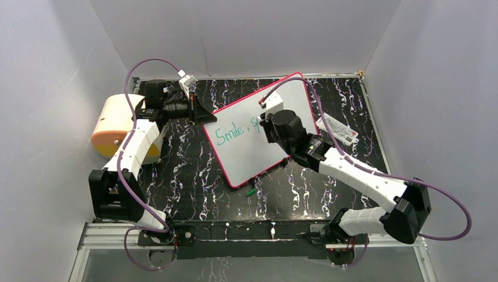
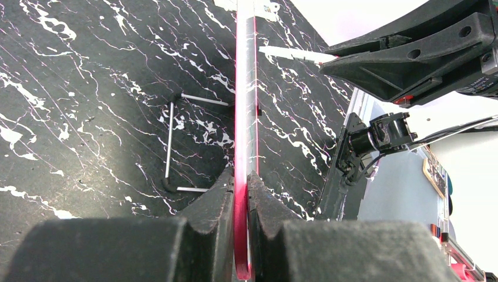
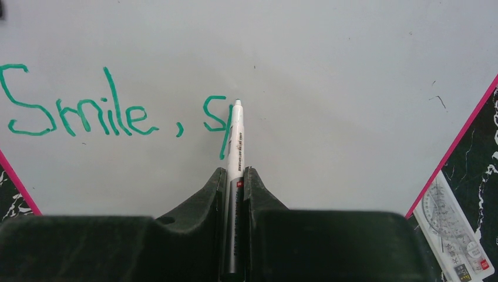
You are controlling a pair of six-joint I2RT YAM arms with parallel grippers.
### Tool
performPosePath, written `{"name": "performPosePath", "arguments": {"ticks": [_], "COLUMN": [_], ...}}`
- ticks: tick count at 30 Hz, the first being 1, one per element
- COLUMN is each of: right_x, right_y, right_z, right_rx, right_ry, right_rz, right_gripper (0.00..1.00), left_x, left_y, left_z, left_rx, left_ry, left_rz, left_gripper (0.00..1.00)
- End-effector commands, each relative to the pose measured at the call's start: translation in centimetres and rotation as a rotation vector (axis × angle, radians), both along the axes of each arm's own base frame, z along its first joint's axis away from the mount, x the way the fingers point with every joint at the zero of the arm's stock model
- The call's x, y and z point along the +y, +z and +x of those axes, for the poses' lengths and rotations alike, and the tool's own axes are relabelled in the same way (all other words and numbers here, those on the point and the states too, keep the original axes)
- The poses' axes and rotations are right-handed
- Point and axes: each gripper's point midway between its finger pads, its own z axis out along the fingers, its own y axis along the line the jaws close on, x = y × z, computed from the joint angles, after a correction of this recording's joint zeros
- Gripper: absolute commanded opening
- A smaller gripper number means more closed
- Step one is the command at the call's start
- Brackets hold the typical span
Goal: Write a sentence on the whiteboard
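The whiteboard point(image 1: 246, 150) lies tilted on the black marbled table, its pink-red rim all round. My left gripper point(image 1: 198, 111) is shut on its upper left edge; in the left wrist view the red rim point(image 2: 242, 117) runs edge-on between the jaws of the left gripper point(image 2: 241, 185). My right gripper point(image 1: 267, 120) is over the board, shut on a white marker point(image 3: 236, 147) whose tip touches the board point(image 3: 352, 70). The sentence point(image 3: 82, 111) reads "Smile, sp" in teal-green, with the "p" only partly formed; it also shows in the top view point(image 1: 234, 133).
A clear ruler packet point(image 1: 337, 129) lies right of the board, also in the right wrist view point(image 3: 455, 235). A small green cap point(image 1: 251, 191) lies below the board. A round white and orange object point(image 1: 114, 124) stands at the left. The board's wire stand point(image 2: 171, 141) rests on the table.
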Motion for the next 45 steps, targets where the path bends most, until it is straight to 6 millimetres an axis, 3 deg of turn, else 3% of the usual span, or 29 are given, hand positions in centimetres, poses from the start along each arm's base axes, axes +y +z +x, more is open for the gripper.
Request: {"name": "performPosePath", "arguments": {"ticks": [1,11,28,45], "right_x": [0.9,1.5,-0.3,0.3], "right_y": [2.5,1.6,1.2,-0.3], "right_z": [0.8,1.0,1.7,0.3], "right_rx": [-0.064,-0.037,-0.048,0.048], "right_ry": [0.010,0.030,-0.058,0.007], "right_rz": [0.058,0.036,0.023,0.014], "right_gripper": [0.00,0.00,0.00,0.00], "left_x": [0.3,0.3,0.3,0.3], "left_y": [-3.1,-3.2,-3.1,-3.2], "left_z": [-0.3,-0.3,-0.3,-0.3], "left_rx": [0.064,0.064,0.063,0.064], "left_ry": [0.017,0.017,0.015,0.014], "left_rz": [0.062,0.063,0.061,0.061], "left_gripper": [0.00,0.00,0.00,0.00]}}
